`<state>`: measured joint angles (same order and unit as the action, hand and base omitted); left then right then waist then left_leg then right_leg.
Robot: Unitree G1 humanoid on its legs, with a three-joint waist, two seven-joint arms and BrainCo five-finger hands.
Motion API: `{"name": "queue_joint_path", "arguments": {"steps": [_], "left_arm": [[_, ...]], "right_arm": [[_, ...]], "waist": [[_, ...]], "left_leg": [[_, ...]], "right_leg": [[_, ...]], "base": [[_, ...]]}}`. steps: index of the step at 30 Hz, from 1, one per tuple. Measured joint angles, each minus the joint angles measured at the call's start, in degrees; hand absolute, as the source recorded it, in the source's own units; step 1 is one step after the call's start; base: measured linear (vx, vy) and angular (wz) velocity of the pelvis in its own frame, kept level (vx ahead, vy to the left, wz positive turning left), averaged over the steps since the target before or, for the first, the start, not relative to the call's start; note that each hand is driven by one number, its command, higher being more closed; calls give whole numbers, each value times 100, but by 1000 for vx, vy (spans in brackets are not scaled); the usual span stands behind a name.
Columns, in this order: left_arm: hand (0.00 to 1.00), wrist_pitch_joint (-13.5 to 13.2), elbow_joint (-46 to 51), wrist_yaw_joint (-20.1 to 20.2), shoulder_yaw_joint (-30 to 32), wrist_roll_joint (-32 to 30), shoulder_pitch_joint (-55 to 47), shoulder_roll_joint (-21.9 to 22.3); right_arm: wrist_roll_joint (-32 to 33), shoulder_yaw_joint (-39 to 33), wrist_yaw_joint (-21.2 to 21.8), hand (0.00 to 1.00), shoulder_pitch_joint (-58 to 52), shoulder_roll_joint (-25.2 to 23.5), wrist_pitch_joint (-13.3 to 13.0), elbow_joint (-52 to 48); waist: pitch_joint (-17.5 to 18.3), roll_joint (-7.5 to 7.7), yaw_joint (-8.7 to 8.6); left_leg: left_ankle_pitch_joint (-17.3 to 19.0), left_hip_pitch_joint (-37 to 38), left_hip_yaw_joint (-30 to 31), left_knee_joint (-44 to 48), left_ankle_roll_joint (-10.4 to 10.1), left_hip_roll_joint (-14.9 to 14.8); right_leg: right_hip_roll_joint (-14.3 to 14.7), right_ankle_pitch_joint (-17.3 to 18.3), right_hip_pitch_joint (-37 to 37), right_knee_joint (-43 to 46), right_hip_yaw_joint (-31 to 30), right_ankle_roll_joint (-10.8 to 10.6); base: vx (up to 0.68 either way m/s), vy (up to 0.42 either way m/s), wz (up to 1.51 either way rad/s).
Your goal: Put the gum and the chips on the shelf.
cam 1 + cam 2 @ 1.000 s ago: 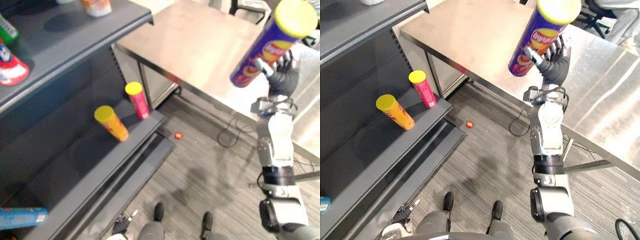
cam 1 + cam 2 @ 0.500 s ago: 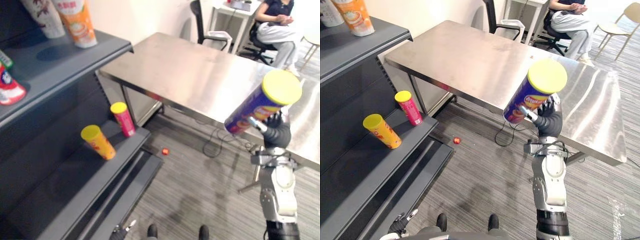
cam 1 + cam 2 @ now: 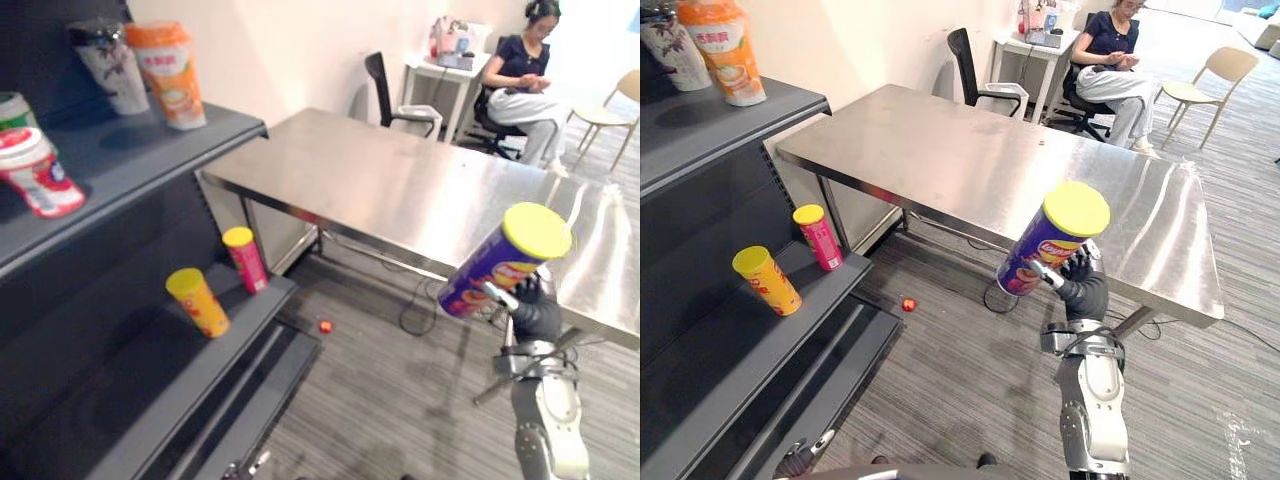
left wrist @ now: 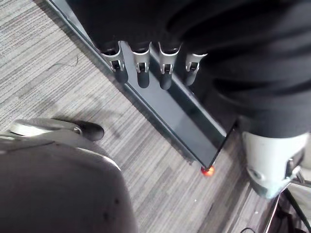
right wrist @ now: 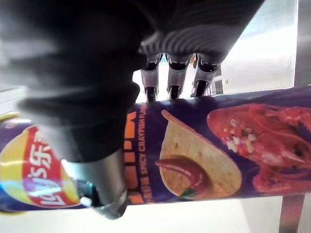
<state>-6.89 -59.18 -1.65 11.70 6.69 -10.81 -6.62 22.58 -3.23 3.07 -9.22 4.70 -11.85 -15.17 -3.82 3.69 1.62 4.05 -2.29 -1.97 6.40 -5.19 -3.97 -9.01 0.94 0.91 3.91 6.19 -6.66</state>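
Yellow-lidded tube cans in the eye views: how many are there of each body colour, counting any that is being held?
1 purple can, held in the right robot hand
1 orange can, on the lower shelf
1 red can, on the same shelf
Total: 3

Office-type room: dark grey shelf unit [image 3: 750,120] on one side, a long stainless steel table [image 3: 970,150] next to it, grey striped carpet [image 3: 960,370] underfoot. Cream wall [image 3: 870,40] behind, with a black office chair [image 3: 965,55], a small white desk [image 3: 1025,48] and a beige chair [image 3: 1212,72] further back.
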Motion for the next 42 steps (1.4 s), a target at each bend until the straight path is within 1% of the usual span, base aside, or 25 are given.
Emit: {"name": "queue_joint_path", "arguments": {"steps": [2,4,6,7,8,9,10,11,12,13,14,15,16,17,18,19,20,21,22,24,26,30,34,38,42], "left_arm": [[0,0,14,27,-3,6,3,14],[0,2,18,30,-5,15,25,13],[0,4,17,27,-9,15,42,32],[0,8,-9,14,-3,18,25,62],[0,12,-24,9,-2,68,24,70],[0,20,-52,3,27,157,56,57],[0,61,-189,20,153,228,154,91],[0,84,-214,21,198,228,155,102],[0,85,-213,28,258,228,120,150],[0,85,-141,33,362,227,24,305],[0,82,-107,34,367,228,29,344],[0,38,9,55,434,227,37,364],[0,29,8,69,522,227,74,377],[0,107,-146,79,683,228,-2,390],[0,118,-146,81,708,227,-71,410],[0,120,-147,84,733,227,-195,464],[0,123,-152,85,735,227,-249,483],[0,126,-187,83,810,227,-255,465],[0,125,-194,83,902,226,-248,451],[0,128,-214,82,903,223,-238,440],[0,131,-237,71,895,219,-225,441],[0,124,-239,52,826,215,-79,397],[0,114,-218,-1,769,216,45,317],[0,113,-176,-38,765,215,40,300],[0,98,-110,-28,763,219,34,296]], "right_arm": [[56,205,1,100,17,-4,0,21],[57,418,0,100,131,-6,-3,25],[56,428,-7,100,239,-4,-4,36],[50,409,-28,100,332,3,-4,35],[49,382,-45,100,365,4,-5,34],[43,328,-77,100,395,0,-12,34],[24,123,-150,100,422,-34,-17,84],[7,7,-181,100,430,-18,-17,102],[-1,-157,-219,100,435,-5,-17,108],[-3,-443,-320,100,418,105,-38,92],[-4,-570,-358,100,424,111,-53,97],[-3,-742,-398,100,443,68,-51,124],[-4,-761,-394,100,466,20,-49,154],[-5,-738,-392,100,449,-118,-48,194],[-4,-723,-392,100,443,-165,-49,194],[-5,-722,-389,100,444,-218,-50,194],[-4,-723,-388,100,442,-225,-50,194],[-4,-719,-387,100,412,-298,-49,211],[-4,-706,-373,100,355,-367,-50,209],[-6,-735,-387,100,262,-401,-50,209],[-11,-784,-432,100,215,-398,-50,210],[-31,-774,-577,100,291,-398,-50,210],[-245,-709,-694,100,349,-403,-48,211],[-261,-705,-755,100,337,-402,-47,210],[-313,-713,-754,100,355,-397,-46,226]], "waist": [[-48,-78,9],[-136,-123,19],[-193,-192,33],[-243,-267,51],[-259,-293,52],[-305,-256,43],[-370,-211,47],[-366,-241,30],[-370,-281,5],[-281,-634,-39],[-270,-696,-73],[-278,-620,-111],[-294,-595,-75],[-311,-510,-65],[-314,-506,-76],[-292,-585,-83],[-264,-638,-67],[-229,-636,-52],[-226,-545,-47],[-224,-479,-46],[-236,-480,-73],[-424,-443,-73],[-640,-333,-39],[-655,-271,8],[-676,-238,22]], "left_leg": [[6,-269,300,198,-30,-42],[-171,-625,807,119,-170,-25],[-328,-780,1042,-134,-258,-24],[-309,-802,888,-611,-253,-146],[-259,-776,695,-813,-223,-210],[-199,-771,234,-935,-51,-291],[-474,-1001,-632,-564,456,-326],[-572,-1089,-959,-228,600,-303],[-604,-1135,-1340,326,644,-341],[-921,-1053,-1566,298,562,-383],[-1102,-1045,-1523,49,512,-311],[-1639,-985,-1292,-629,392,-121],[-1615,-921,-1346,-777,451,-114],[-1039,-769,-1648,-306,593,-191],[-868,-651,-1656,-246,496,-209],[-688,-438,-1644,-430,309,-256],[-616,-402,-1642,-550,254,-270],[-641,-405,-1632,-674,273,-224],[-629,-470,-1590,-778,262,-158],[-699,-495,-1499,-895,292,-51],[-756,-460,-1449,-939,359,68],[-469,-617,-1471,-382,469,130],[-372,-661,-1583,-406,467,132],[-559,-577,-1685,-771,373,147],[-700,-525,-1647,-877,420,118]], "right_leg": [[17,91,70,130,283,37],[7,180,245,351,760,129],[-6,270,426,575,1060,182],[-40,336,521,677,1357,289],[-42,339,503,637,1494,299],[-151,353,489,565,1691,316],[-448,395,555,676,2048,379],[-550,399,575,727,2193,385],[-659,398,567,788,2393,385],[-600,448,513,907,2765,338],[-635,515,534,921,2855,318],[-765,479,585,783,3056,305],[-783,386,519,676,3233,332],[-829,264,404,524,3431,298],[-831,239,348,472,3461,253],[-773,199,274,396,3499,141],[-727,166,273,376,3508,95],[-731,94,263,289,3541,62],[-730,-55,265,199,3598,52],[-762,-157,256,137,3689,15],[-906,-174,246,262,3752,-12],[-1180,-129,275,629,3712,-26],[-1124,-180,315,430,3573,-43],[-1036,-255,469,291,3437,-2],[-967,-275,470,296,3433,-23]], "base": [[-110,-64,78],[-107,-82,101],[-118,-118,106],[-113,-130,115],[-107,-143,119],[-133,-38,123],[-137,-65,124],[-95,-26,125],[-38,-64,127],[-43,-37,137],[-107,-11,154],[-113,32,104],[-115,41,100],[-43,29,59],[-5,50,55],[4,42,26],[-31,140,22],[-73,151,21],[-69,170,25],[4,115,33],[48,131,27],[3,87,1],[-35,30,-14],[68,-10,-13],[130,-42,2]]}}
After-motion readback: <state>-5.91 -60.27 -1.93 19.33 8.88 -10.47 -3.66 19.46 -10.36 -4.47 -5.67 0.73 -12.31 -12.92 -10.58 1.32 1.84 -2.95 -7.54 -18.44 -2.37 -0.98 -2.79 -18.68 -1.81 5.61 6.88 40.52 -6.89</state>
